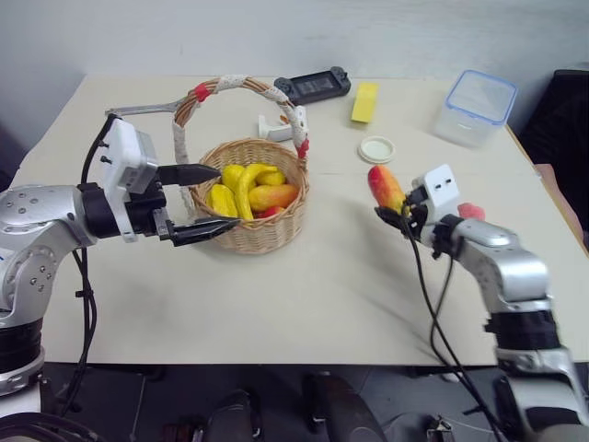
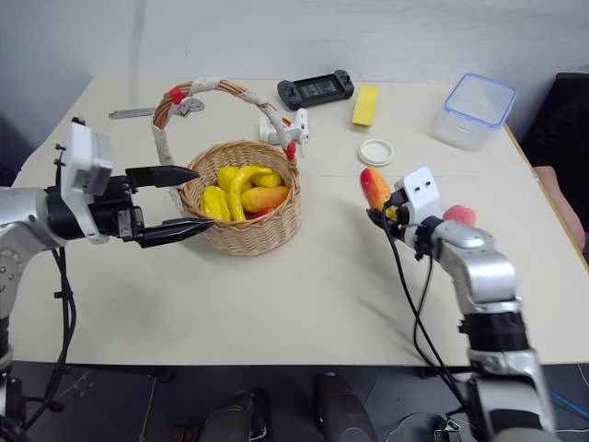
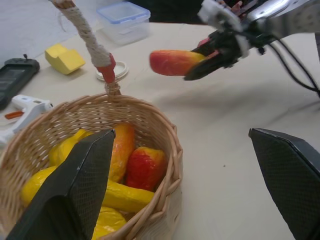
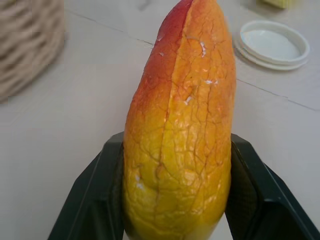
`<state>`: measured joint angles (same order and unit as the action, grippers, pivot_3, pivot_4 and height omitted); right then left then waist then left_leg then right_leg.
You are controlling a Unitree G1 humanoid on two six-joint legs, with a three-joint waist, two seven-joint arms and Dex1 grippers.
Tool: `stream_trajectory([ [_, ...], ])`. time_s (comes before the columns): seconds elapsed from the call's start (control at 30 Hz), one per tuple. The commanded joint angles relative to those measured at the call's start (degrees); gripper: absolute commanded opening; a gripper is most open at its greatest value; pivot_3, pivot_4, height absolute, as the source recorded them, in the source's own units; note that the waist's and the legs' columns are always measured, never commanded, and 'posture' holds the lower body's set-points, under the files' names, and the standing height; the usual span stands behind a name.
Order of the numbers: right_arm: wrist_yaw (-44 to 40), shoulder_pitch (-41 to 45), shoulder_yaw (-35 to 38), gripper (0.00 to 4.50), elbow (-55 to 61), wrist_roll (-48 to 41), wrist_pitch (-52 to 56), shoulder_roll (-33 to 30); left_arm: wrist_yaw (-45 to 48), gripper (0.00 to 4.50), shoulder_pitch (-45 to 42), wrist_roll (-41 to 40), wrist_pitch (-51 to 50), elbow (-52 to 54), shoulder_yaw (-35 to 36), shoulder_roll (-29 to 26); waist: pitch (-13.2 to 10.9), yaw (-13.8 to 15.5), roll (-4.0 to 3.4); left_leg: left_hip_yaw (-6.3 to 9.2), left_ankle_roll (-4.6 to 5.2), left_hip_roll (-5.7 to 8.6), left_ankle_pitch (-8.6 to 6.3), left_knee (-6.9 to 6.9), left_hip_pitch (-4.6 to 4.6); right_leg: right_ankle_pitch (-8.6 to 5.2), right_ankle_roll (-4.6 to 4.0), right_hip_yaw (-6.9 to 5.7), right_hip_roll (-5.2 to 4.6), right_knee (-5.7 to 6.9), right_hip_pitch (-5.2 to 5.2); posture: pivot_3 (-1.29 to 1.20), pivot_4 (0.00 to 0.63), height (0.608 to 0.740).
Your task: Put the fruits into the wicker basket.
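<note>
My right gripper (image 1: 402, 214) is shut on an elongated yellow fruit with a red end (image 1: 386, 187), holding it above the table to the right of the wicker basket (image 1: 250, 236). In the right wrist view this fruit (image 4: 180, 130) sits upright between the two black fingers (image 4: 90, 200). A pink peach (image 2: 458, 215) lies on the table just behind my right wrist, partly hidden by it. The basket holds yellow bananas and a second orange-red fruit (image 1: 273, 196). At the basket's left rim my left gripper (image 1: 226, 198) stands open and holds nothing.
Along the table's far side stand a clear box with a blue-rimmed lid (image 1: 476, 106), a yellow block (image 1: 364, 101), a round white lid (image 1: 375, 149), a black controller (image 1: 313, 87) and a white glue gun (image 1: 276, 129). A metal tool (image 1: 143, 110) lies far left.
</note>
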<state>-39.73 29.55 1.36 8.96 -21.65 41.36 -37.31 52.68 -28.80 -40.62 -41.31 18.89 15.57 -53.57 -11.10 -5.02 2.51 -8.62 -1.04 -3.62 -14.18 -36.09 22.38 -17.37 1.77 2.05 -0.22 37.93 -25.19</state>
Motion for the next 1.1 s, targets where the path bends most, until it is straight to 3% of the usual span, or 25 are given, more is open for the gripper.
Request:
stream_trajectory([
  [0.03,-5.4,3.82,-0.56,1.99,9.43,-8.54,6.7,-0.31,0.0,4.5,-0.97,-2.02,-0.68,0.23,3.41,-1.52,-0.01,-0.24,0.02,0.0,-0.03,-0.04,0.02,0.01,-0.07,0.01,-0.01,0.0,0.03,0.0,0.04,0.0,0.15,0.74],
  [0.27,-2.78,17.65,-10.12,1.99,6.03,-6.3,7.32,10.14,-2.45,4.5,-1.87,0.2,1.58,0.5,2.42,-0.24,0.0,-0.62,0.04,0.1,-0.05,-0.07,0.19,0.04,-0.12,0.1,-0.18,-0.05,0.07,0.0,0.09,0.0,0.15,0.74],
  [0.47,-2.24,27.83,-16.61,1.99,-7.15,0.8,0.66,18.45,-3.03,4.5,0.08,-0.39,1.61,2.36,3.18,0.07,0.0,-0.44,0.05,0.05,-0.06,-0.07,0.16,-0.01,0.37,0.1,-0.21,-0.06,0.03,0.04,-0.36,0.0,0.15,0.74],
  [0.63,-1.65,31.22,-17.63,1.99,-16.38,4.77,-3.83,23.02,-5.3,4.5,1.2,-1.91,0.58,6.47,2.58,2.22,0.01,0.04,0.06,0.05,0.1,-0.05,0.07,-0.13,0.6,0.09,-0.21,-0.08,-0.02,-0.09,-0.43,0.0,0.15,0.74],
  [0.87,-0.88,29.0,-12.77,4.3,-10.62,2.32,-0.1,23.07,-5.36,4.5,0.35,-2.66,0.46,6.07,1.51,3.02,0.01,0.16,0.06,0.08,0.11,-0.05,0.07,-0.17,0.65,0.1,-0.21,-0.14,-0.04,-0.04,-0.47,0.0,0.15,0.74],
  [1.1,2.83,19.39,6.37,4.45,7.51,-10.8,18.58,13.93,-3.84,4.5,-2.11,-2.68,0.99,4.44,-1.64,4.18,0.02,1.01,0.08,0.15,0.12,0.01,0.06,-0.17,0.67,0.1,-0.2,-0.2,-0.12,-0.06,-0.45,0.0,0.15,0.74],
])
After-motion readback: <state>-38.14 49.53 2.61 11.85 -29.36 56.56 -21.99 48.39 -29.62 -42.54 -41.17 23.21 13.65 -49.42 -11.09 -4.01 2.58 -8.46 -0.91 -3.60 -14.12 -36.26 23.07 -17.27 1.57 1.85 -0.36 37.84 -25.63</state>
